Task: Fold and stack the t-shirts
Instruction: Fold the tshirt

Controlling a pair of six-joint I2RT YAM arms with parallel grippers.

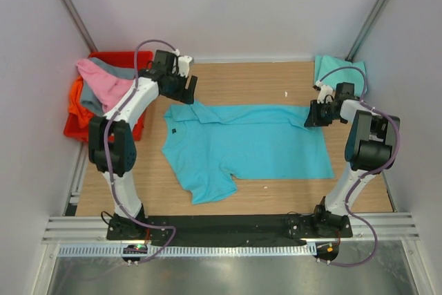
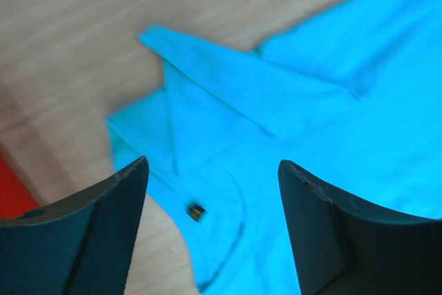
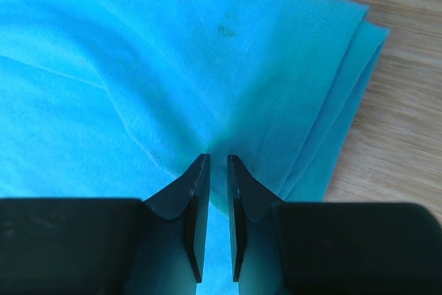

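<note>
- I see the bright turquoise-blue cloth t-shirt (image 1: 255, 144) spread flat in the middle of the pale wooden table (image 1: 248, 84), with its collar end to my left and its hem to my right.
- My left gripper (image 2: 214, 229) hangs above the collar end with its jaws wide apart and nothing between them. In its wrist view, a flap of the shirt lies folded over near the neck.
- A small dark tag (image 2: 197, 211) shows at the collar.
- My right gripper (image 3: 215, 222) sits at the far hem corner, jaws drawn narrow just over the cloth, with nothing between them. The layered hem edges lie just beside it.
- A paler mint-teal cloth shirt (image 1: 337, 69) lies at the far right corner of the table.
- The red plastic crate (image 1: 72, 128) at the far left holds a pink cloth shirt (image 1: 103, 82), a grey cloth shirt (image 1: 119, 68) and an orange cloth shirt (image 1: 78, 101), heaped and spilling over its rim.
</note>
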